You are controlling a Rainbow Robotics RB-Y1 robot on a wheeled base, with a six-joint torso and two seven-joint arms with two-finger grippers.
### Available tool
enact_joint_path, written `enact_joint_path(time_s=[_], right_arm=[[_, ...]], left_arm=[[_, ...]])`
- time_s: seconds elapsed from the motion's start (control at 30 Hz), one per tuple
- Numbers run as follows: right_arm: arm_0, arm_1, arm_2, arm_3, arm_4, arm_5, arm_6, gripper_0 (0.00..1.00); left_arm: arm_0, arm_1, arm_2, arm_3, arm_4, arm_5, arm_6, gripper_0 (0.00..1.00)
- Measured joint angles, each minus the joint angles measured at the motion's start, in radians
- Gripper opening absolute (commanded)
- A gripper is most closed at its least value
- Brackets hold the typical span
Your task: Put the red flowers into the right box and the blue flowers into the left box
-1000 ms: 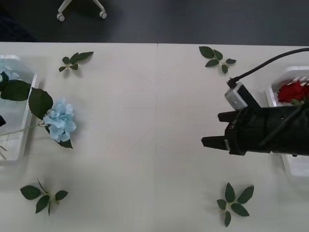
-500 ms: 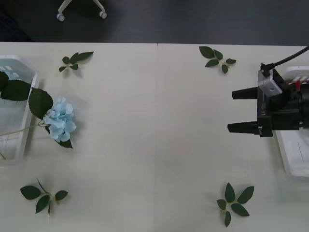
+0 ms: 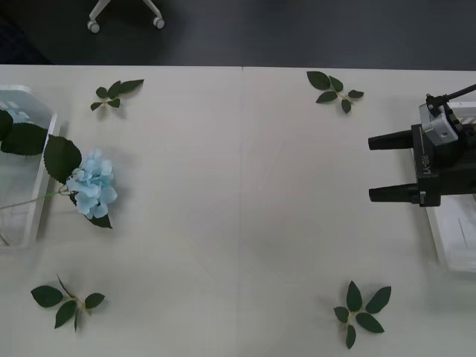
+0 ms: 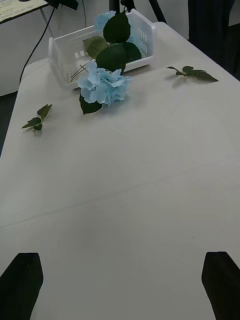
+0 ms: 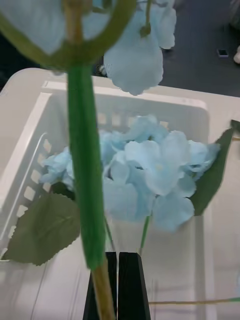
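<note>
One blue flower [image 3: 93, 184] lies on the table beside the left box [image 3: 30, 236], its stem reaching over the rim. It also shows as the blue flower [image 4: 102, 85] in front of the left box [image 4: 142, 35]. My left gripper [image 5: 117, 285] is shut on a green stem of another blue flower [image 5: 135, 40], held above the left box [image 5: 30, 165], where more blue blooms [image 5: 150, 170] lie. My right gripper [image 3: 372, 169] is open and empty over the right box [image 3: 454, 249], its fingers pointing toward the table's middle. The red flowers are hidden.
Flowerless leaf sprigs lie at the far left [image 3: 115, 93], far right [image 3: 332, 89], near left [image 3: 65, 301] and near right [image 3: 359, 312]. The broad white tabletop between the boxes is bare. A chair base [image 3: 125, 13] stands on the dark floor beyond the table.
My right gripper has turned level and drawn back to the right over the right box. The red bloom that showed there is now hidden.
</note>
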Motion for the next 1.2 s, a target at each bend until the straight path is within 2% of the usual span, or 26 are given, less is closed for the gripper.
enact_joint_path(time_s=[0.23, 0.4, 0.47, 0.5, 0.57, 0.6, 0.9, 1.07, 1.2], right_arm=[[0.000, 0.000, 0.002, 0.000, -0.001, 0.000, 0.000, 0.94], [0.000, 0.000, 0.019, 0.000, 0.000, 0.000, 0.000, 0.94], [0.000, 0.000, 0.024, 0.000, 0.000, 0.000, 0.000, 0.94], [0.000, 0.000, 0.024, 0.000, 0.000, 0.000, 0.000, 0.94], [0.000, 0.000, 0.024, 0.000, 0.000, 0.000, 0.000, 0.94], [0.000, 0.000, 0.024, 0.000, 0.000, 0.000, 0.000, 0.94], [0.000, 0.000, 0.024, 0.000, 0.000, 0.000, 0.000, 0.94], [0.000, 0.000, 0.024, 0.000, 0.000, 0.000, 0.000, 0.94], [0.000, 0.000, 0.024, 0.000, 0.000, 0.000, 0.000, 0.94]], left_arm=[[-0.091, 0.018, -0.054, 0.195, -0.060, 0.000, 0.030, 0.00], [-0.110, 0.042, -0.105, 0.289, -0.065, -0.017, 0.074, 0.01], [-0.110, 0.042, -0.120, 0.306, -0.073, -0.036, 0.074, 0.05], [-0.110, 0.042, -0.125, 0.313, -0.076, -0.039, 0.074, 0.22], [-0.110, 0.042, -0.132, 0.322, -0.077, -0.040, 0.074, 0.85], [-0.110, 0.042, -0.133, 0.324, -0.076, -0.040, 0.074, 1.00], [-0.104, 0.042, -0.133, 0.297, 0.075, -0.040, 0.074, 1.00], [-0.043, 0.042, -0.139, 0.127, 0.111, -0.019, 0.074, 1.00], [-0.017, 0.042, -0.139, -0.010, 0.101, 0.100, 0.073, 1.00]])
